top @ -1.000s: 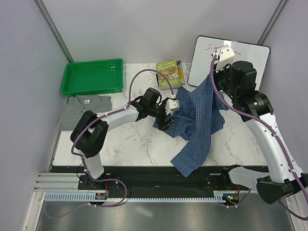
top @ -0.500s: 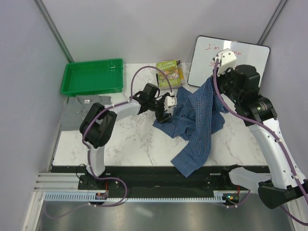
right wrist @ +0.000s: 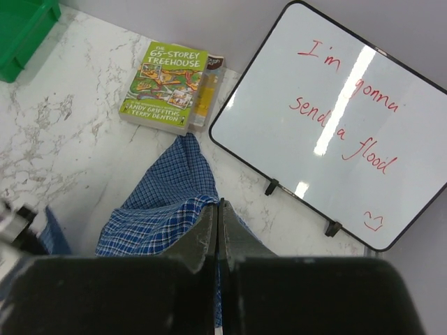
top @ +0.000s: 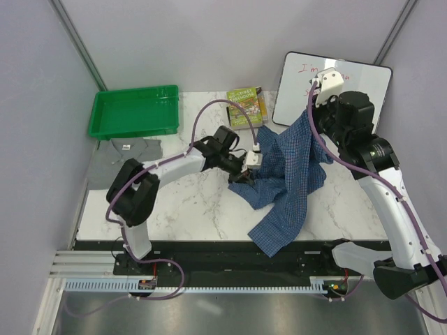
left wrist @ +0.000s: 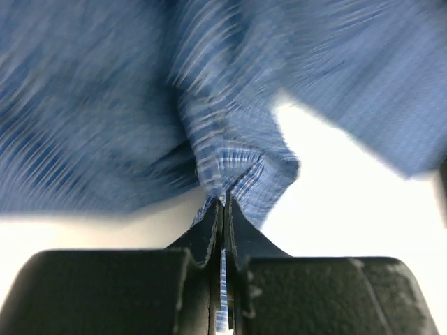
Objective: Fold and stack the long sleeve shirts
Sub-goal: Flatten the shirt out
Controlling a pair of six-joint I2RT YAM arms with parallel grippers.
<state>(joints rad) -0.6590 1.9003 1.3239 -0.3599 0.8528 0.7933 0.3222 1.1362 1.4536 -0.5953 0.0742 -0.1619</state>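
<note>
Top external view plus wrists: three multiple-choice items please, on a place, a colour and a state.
1. The plain grey cloth shirt lies: A beside the green plastic tray, on its near side; B inside it; C held aloft.
2. The rectangular whiteboard's writing is: A black; B red; C green.
3. The left gripper is: A open; B shut, empty; C shut on the blue checked cloth shirt.
1 A, it lies flat just nearer than the tray. 2 B, red letters in the right wrist view. 3 C, checked fabric is pinched in its closed jaws.
</note>
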